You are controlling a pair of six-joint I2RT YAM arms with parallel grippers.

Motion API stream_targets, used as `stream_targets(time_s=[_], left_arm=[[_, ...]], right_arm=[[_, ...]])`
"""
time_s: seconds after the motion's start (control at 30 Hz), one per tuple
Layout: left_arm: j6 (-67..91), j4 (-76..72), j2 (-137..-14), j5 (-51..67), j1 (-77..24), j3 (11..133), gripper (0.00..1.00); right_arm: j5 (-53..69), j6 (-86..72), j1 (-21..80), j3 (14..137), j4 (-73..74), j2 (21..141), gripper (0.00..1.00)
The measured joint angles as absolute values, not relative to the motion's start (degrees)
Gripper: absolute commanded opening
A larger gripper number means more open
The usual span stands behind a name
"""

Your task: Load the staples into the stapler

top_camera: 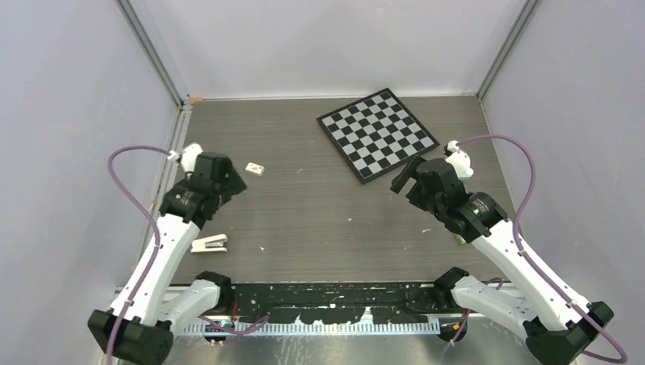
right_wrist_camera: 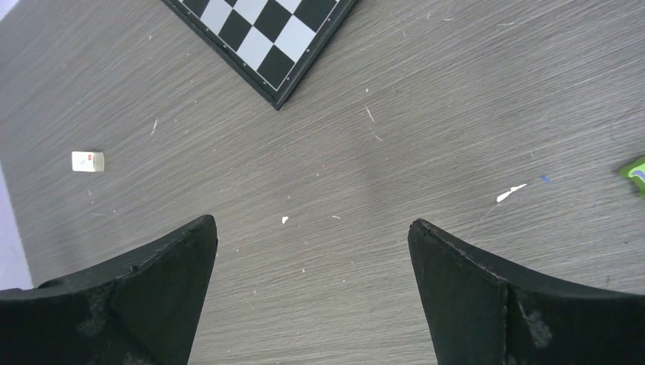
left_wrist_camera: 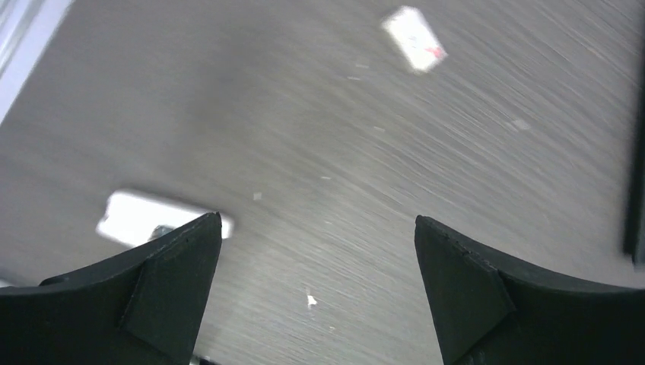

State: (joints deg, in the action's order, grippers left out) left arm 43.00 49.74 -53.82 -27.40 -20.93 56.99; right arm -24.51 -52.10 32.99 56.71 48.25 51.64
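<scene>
"Stapler [left_wrist_camera: 133,215], where?"
"Blurred, half hidden behind the left gripper's [left_wrist_camera: 318,220] left finger; its jaws stand wide apart, empty."
"Staples [left_wrist_camera: 414,38]?"
"Smeared, ahead of it. Right gripper [right_wrist_camera: 312,222] gapes too; a green scrap [right_wrist_camera: 635,173] is cut off rightward"

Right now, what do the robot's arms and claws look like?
The left arm and right arm are made of white tube-like links with chunky black joints and black bases. A purple left cable loops beside one, and a purple right cable beside the other. The left gripper and right gripper each have two black, wedge-shaped fingers.
</scene>
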Motion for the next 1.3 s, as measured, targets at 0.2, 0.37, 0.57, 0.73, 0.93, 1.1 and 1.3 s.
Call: stream_targets(time_s=[0.2, 0.37, 0.57, 0.73, 0.93, 1.1, 1.3], left_arm=[[50.7, 59.9, -58.8, -23.6, -0.7, 57.0, 0.90], [56.0, 65.2, -65.5, -23.7, 2.7, 56.4, 0.93], [62.3, 67.0, -68.1, -23.7, 3.3, 50.7, 0.98], [67.0, 65.6, -66.8, -23.0, 3.5, 45.6, 1.00], [70.8, 61.5, -61.4, -23.1, 4.4, 40.2, 1.00], [72.2, 57.1, -61.7, -22.4, 5.9, 36.6, 0.97], [73.1, 52.7, -64.9, -21.9, 6.3, 35.6, 0.81]], right_arm=[[-22.0, -51.3, 33.0, 53.8, 46.7, 47.2, 1.00], [-21.3, -49.6, 33.0, 52.7, 46.6, 43.5, 1.00], [-21.5, -46.8, 33.0, 52.7, 46.3, 42.3, 1.00], [-21.5, -46.3, 33.0, 52.8, 46.5, 42.4, 1.00], [-21.3, -46.3, 33.0, 52.8, 47.0, 42.3, 1.00], [-20.8, -46.3, 33.0, 52.8, 47.2, 41.6, 1.00], [-20.3, -46.3, 33.0, 52.8, 47.7, 40.8, 1.00]])
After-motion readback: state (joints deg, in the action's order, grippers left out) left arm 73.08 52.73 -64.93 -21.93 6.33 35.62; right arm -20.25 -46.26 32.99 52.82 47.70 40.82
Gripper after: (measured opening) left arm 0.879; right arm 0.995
